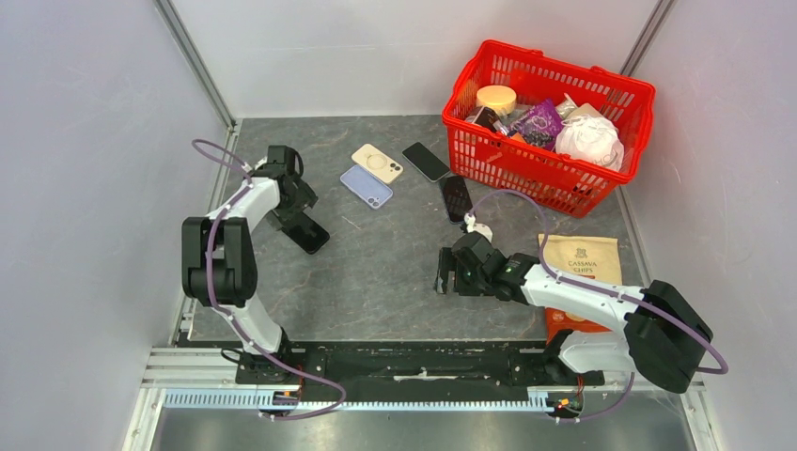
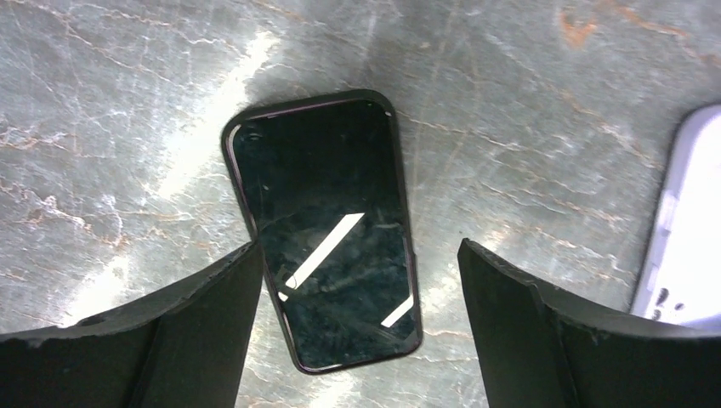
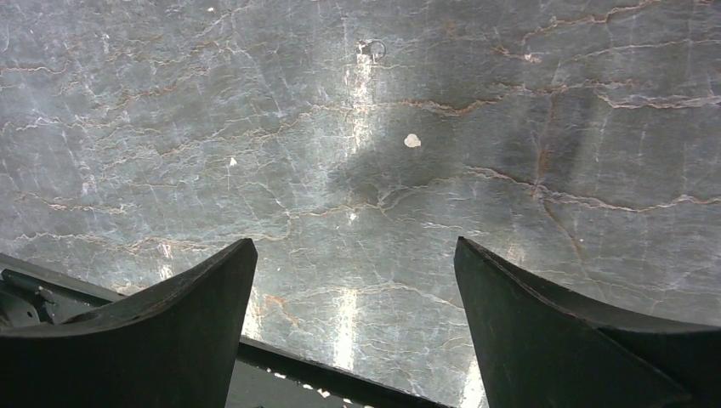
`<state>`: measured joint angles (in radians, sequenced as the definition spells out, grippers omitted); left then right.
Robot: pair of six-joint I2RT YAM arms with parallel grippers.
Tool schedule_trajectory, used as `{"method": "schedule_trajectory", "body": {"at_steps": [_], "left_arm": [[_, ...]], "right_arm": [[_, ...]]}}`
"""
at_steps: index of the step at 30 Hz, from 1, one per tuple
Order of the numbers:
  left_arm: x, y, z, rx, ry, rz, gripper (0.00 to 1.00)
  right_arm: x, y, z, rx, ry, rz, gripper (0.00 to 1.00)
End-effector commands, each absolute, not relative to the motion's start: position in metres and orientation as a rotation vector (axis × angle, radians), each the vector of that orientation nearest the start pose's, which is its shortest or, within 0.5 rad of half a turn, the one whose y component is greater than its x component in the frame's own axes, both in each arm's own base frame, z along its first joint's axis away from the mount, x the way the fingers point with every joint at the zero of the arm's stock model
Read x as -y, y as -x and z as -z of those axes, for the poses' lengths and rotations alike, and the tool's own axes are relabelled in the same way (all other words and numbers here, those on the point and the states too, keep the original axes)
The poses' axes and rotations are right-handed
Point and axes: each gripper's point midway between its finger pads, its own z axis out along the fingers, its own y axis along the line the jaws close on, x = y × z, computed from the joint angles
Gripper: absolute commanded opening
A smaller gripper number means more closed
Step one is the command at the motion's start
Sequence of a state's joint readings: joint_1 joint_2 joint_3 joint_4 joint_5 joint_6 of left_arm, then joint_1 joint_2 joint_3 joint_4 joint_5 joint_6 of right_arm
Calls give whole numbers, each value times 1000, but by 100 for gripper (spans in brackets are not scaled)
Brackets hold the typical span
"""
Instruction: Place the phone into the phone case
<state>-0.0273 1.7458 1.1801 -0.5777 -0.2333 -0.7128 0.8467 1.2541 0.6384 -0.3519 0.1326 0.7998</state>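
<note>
The black phone (image 2: 327, 229) lies flat, glossy face up, on the grey marbled table (image 1: 376, 272), out toward the left side. A thin dark rim runs round its edge. From where I stand I can't tell whether that rim is the phone's own frame or a slim case already fitted.

The left gripper (image 2: 357, 255) hangs right over it, jaws spread wide and holding nothing. In the left wrist view one finger (image 2: 212, 323) overlaps the phone's lower left edge, while the other stands off to its right. Whether the finger touches the phone I can't tell.

Just beyond, further from the arms, lie a lavender piece (image 1: 367, 186) and a cream case (image 1: 377, 162) with a ring on its back, the two side by side and close together. A second black phone (image 1: 426, 161) and another dark handset (image 1: 456, 197) lie nearer the red basket (image 1: 554, 70).

The right gripper (image 3: 355, 246) is also spread open, over bare table near the middle, carrying nothing.

So, to my eye, the job is barely begun. If this phone is bare, it has yet to be gripped, carried to a case and pressed in. Nothing sits visibly joined.
</note>
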Motion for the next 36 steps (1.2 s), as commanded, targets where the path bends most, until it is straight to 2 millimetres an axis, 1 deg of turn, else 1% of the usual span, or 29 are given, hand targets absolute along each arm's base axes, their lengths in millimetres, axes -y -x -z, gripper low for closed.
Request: {"method": "schedule_trajectory", "body": {"at_steps": [1,4,6,9,11,15,18,20,24,25,27,31,34,36], "left_arm": [[29,-410,-97,-2354,906,58,87],[58,-423,-106,-2322,899,84,80],[75,-432,-105,-2306,908,89,75],[95,-444,-95,-2305,926,78,68],[107,-452,-88,-2300,907,46,66],[123,-464,-67,-2324,893,20,63],[132,-472,-54,-2337,876,28,60],[137,-477,-50,-2336,852,20,59],[142,-482,-40,-2357,819,8,56],[143,-481,-39,-2359,815,12,53],[144,-480,-35,-2365,811,8,51],[148,-479,-30,-2381,796,11,38],[154,-477,-26,-2401,764,11,22],[157,-472,-24,-2421,734,12,12]], "right_arm": [[-227,-205,-70,-2519,-35,-498,92],[-218,-209,-80,-2482,-83,-463,89],[-209,-211,-88,-2451,-129,-438,88],[-194,-214,-105,-2389,-194,-412,87],[-186,-214,-116,-2350,-232,-404,86],[-173,-215,-137,-2283,-268,-400,85],[-166,-215,-147,-2257,-282,-387,84],[-164,-215,-150,-2249,-285,-386,83],[-162,-214,-149,-2252,-287,-377,83],[-162,-214,-147,-2253,-289,-373,83],[-162,-214,-145,-2260,-292,-367,83],[-162,-217,-143,-2263,-298,-345,83],[-159,-222,-143,-2245,-302,-303,83],[-157,-230,-147,-2224,-282,-265,84]]}}
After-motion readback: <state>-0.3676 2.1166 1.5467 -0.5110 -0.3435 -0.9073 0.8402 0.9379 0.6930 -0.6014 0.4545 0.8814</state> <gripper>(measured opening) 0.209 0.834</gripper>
